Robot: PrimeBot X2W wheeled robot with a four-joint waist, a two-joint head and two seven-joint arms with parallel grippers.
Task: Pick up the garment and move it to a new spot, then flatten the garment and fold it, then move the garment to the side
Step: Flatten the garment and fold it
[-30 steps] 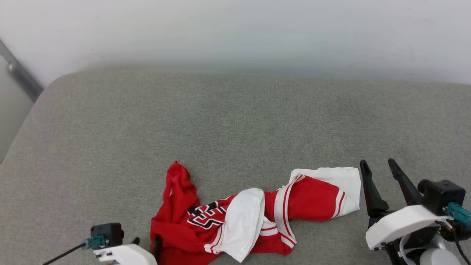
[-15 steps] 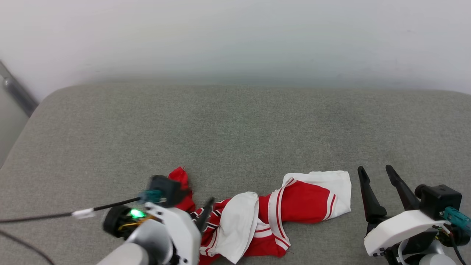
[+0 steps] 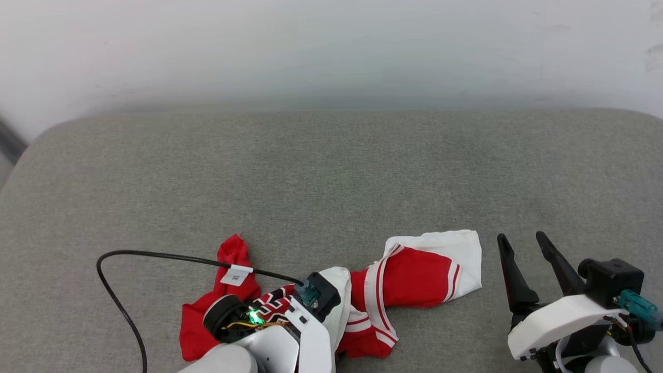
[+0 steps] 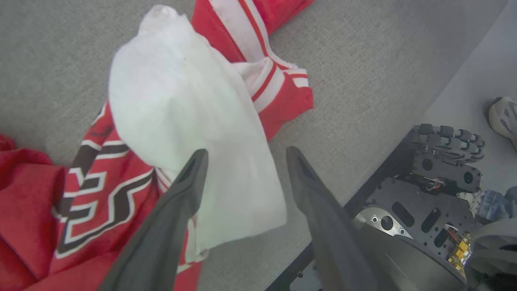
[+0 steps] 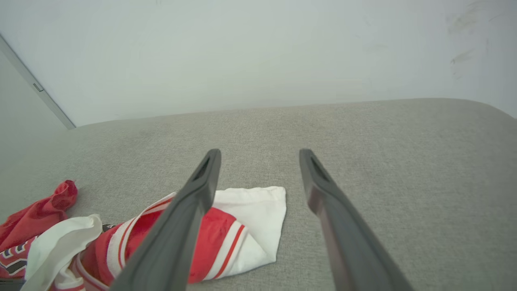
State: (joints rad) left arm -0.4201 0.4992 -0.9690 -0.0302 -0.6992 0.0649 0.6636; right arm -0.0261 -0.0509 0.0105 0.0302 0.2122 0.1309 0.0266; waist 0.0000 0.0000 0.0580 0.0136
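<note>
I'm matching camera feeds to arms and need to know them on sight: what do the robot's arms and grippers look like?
Both grippers, left gripper and right gripper, have two long, dark, tapering fingers. Each wrist has a white shell carrying a black camera block with a teal connector. The left arm also shows a green light and a black cable bearing a white label.

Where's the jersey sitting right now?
The garment lies crumpled on the grey cushion at the head view's lower centre; the left gripper hovers open over its white sleeve, the right gripper stands open beside its right end.
</note>
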